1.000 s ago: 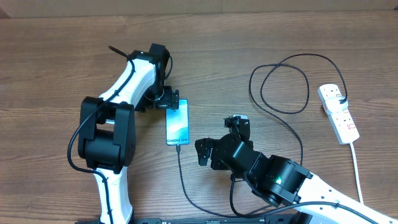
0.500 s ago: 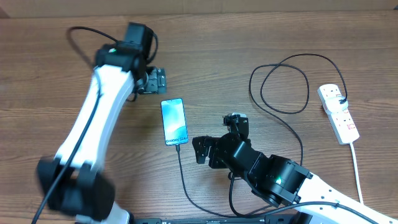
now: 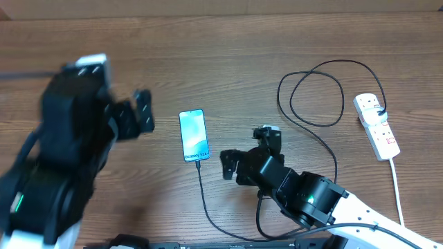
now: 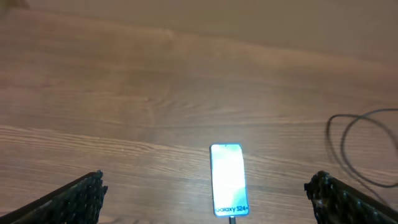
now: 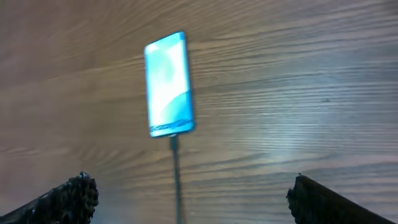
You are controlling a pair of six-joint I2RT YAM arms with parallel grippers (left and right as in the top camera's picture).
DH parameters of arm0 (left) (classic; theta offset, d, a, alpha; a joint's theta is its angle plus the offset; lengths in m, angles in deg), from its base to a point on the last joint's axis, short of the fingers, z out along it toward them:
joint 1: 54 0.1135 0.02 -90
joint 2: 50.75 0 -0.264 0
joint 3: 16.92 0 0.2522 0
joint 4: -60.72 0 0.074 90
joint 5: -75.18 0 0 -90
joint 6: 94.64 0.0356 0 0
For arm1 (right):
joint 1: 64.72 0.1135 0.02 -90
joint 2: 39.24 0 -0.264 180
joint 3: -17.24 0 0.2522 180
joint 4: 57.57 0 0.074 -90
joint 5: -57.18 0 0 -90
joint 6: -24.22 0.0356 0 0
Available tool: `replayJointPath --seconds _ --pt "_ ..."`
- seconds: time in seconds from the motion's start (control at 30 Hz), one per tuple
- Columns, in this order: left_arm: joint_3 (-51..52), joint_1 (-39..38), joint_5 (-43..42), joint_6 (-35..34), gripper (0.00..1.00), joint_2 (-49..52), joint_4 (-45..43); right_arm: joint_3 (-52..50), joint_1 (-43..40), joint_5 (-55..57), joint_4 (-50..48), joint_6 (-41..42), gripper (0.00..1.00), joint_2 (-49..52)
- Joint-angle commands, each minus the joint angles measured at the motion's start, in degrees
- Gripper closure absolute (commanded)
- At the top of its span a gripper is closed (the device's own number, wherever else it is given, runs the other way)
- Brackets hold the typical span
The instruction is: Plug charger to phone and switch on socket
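— Starting at the left: is that gripper carrying anything?

— No. My left gripper [image 3: 138, 114] hangs over the table [image 3: 242, 41] with its jaws spread wide and nothing between them. It is left of the phone [image 3: 194, 135] and apart from it.

— And the phone?

— It lies flat near the middle, a slim rounded rectangle with its glossy light-blue screen up and dark lettering at the near end. The charger [image 3: 203, 190] meets that end. In my wrist views the small black tip looks seated in the port, so I judge the plugging done.

— Your other gripper?

— My right gripper [image 3: 243, 153] is just right of the phone, jaws wide and empty, touching neither phone nor cable.

— What is left, then?

— The socket [image 3: 377, 126]. It sits at the far right, well apart from both grippers. It is a white, hard-looking plastic strip with small red switches [image 3: 391, 142] and a thicker white cord [image 3: 398, 187] running toward me. The charger's thin, limp black line curls in a loop on the wood grain and reaches the strip. I cannot tell whether a switch is on. Nothing of mine is near it, so I take the switching as not yet done.
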Motion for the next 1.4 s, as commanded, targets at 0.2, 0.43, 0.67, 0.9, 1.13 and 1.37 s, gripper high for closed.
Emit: replayJointPath --seconds 0.2,0.43,0.67,0.9,1.13,1.37 --pt "9.3 -0.7 1.8 -0.3 0.0 -17.8 1.5 0.3 -14.1 -4.9 11.2 7.6 0.46 -0.3" --pt "17.0 -0.7 5.8 -0.3 0.0 -21.0 1.5 0.6 -25.7 -8.1 20.2 7.6 0.96 -0.3" --pt "20.9 -0.7 6.2 -0.3 0.01 -18.9 1.3 1.9 -35.9 -8.4 27.2 7.6 0.96 -0.3" --pt "22.5 -0.7 5.4 -0.4 0.0 -15.7 1.7 1.9 -47.6 -7.8 31.9 4.3 0.96 -0.2" --pt "22.5 -0.7 0.7 -0.4 0.0 -13.7 1.4 2.4 -64.5 -13.1 30.5 -7.8 0.96 0.5" --pt "22.5 -0.7 -0.5 -0.8 0.0 -12.0 1.2 9.2 -80.4 -13.4 29.1 -15.6 0.96 7.8"
